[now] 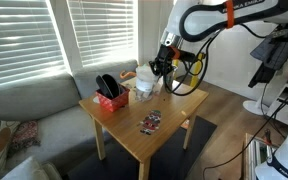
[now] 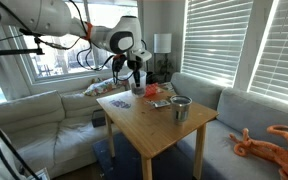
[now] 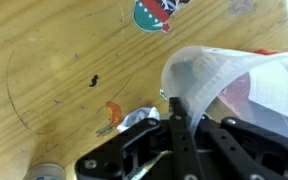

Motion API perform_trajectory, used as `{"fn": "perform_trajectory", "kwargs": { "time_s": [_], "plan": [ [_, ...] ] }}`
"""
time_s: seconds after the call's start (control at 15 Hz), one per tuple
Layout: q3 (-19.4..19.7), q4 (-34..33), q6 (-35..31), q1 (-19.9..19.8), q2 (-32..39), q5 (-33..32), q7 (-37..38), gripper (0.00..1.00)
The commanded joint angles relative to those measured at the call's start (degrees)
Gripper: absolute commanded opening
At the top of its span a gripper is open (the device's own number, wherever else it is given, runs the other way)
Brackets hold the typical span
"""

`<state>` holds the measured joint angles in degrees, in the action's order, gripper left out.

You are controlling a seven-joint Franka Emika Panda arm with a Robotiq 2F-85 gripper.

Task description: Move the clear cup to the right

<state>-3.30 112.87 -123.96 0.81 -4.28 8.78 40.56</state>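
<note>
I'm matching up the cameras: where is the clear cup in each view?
In an exterior view: the clear cup, right of the red box.
In an exterior view: the cup at the table's far edge.
Wrist view: right half.
Shared landmark: colourful packet.

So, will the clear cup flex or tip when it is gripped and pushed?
The clear cup looks thin and translucent, so it probably flexes under a firm squeeze. It seems empty, hence likely light and apt to tip if pushed near its rim. Smooth plastic may slide on the wooden table.
</note>
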Motion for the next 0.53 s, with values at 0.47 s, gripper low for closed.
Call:
{"fn": "perform_trajectory", "kwargs": {
  "time_s": [0.47],
  "plan": [
    [-1.4,22.2,-2.2,-3.4,-22.1,-0.3,16.3,0.02]
  ]
}}
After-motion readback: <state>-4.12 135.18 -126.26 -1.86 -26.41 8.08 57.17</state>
